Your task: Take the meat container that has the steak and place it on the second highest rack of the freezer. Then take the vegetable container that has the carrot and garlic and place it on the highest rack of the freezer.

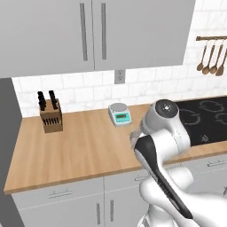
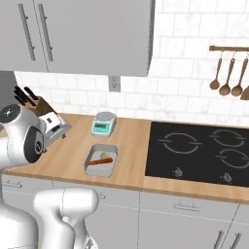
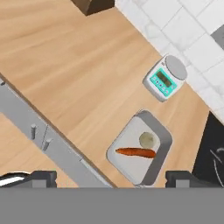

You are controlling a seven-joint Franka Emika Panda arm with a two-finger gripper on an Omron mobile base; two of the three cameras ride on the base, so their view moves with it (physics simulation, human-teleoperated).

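Overhead, tool (image 3: 111,177) released, above tray (image 3: 162,154) with carrot (image 3: 135,152) and garlic (image 3: 148,140).

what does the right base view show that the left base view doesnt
Right base view alone: the grey vegetable container on the counter, holding the carrot and, faintly, the pale garlic; in the left base view the arm's white body covers that spot. Left base view alone: the knife block standing unobstructed, and the counter's left end beside a grey panel. Both share the wooden counter, the kitchen scale, the black cooktop, the hanging wooden spoons, the wall cupboards and the tiled wall.
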